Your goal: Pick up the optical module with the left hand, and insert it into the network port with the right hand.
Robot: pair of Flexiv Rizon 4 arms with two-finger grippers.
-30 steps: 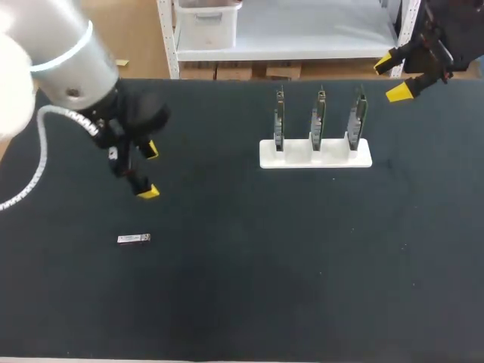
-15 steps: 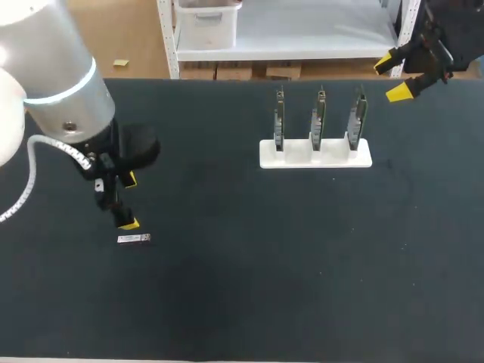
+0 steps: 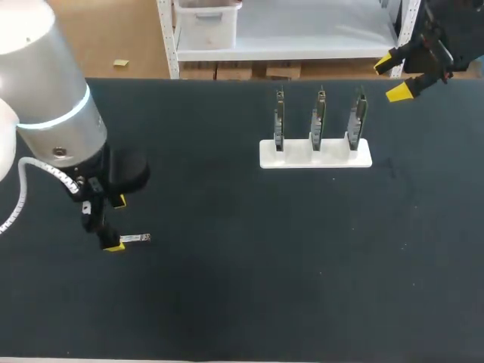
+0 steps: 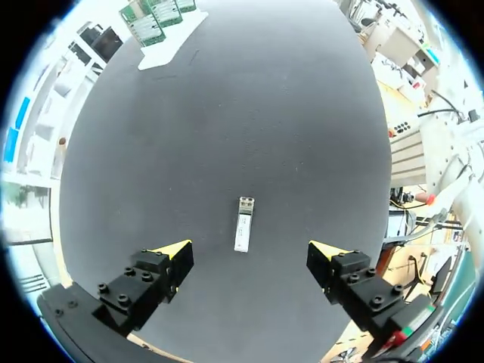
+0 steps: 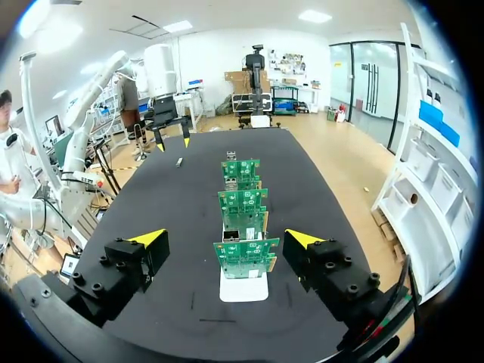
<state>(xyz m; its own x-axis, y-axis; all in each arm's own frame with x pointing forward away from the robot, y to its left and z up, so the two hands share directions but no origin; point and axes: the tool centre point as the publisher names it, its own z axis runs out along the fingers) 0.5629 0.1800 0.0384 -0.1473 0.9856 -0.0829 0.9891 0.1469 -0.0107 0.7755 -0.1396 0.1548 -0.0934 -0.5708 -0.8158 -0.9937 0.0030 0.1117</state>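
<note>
Optical module (image 3: 134,239) lies flat on the worktop (image 3: 249,265), lower left of the head view; left pincer (image 3: 116,224) hangs over it, spread wide; small, light, stiff, probably slick; pinch its long sides mid-length; right pincer (image 3: 392,77), upper right, gapes empty.

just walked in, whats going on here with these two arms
The left gripper hangs open over the optical module, which lies flat on the black table between its fingers, not yet gripped. The right gripper is open at the table's far edge, by the white holder with three upright circuit boards. Nothing has been picked up or inserted.
</note>
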